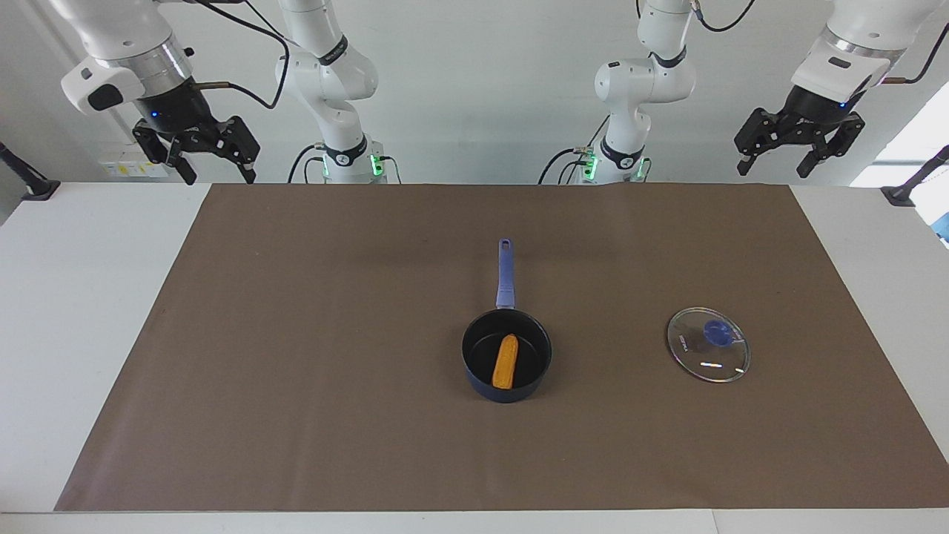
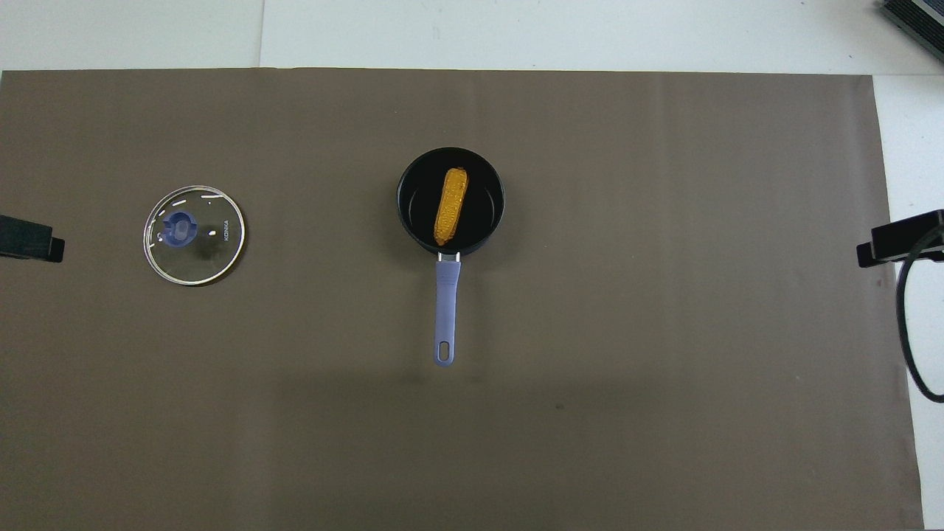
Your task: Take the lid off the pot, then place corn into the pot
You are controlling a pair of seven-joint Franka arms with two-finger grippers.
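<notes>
Yellow-orange corn [image 1: 506, 362], navy pot [image 1: 507, 391], blue-knobbed clear lid [image 1: 708, 354], brown mat [image 1: 296, 356].

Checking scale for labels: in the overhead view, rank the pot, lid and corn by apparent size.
1. The pot, counting its handle.
2. The lid; its disc looks about as wide as the pot's bowl.
3. The corn, lying inside the pot.

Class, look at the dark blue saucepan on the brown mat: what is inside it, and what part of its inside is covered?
Inside the pot lies the corn, alone. The cob hides a strip of the black floor beneath it.
</notes>
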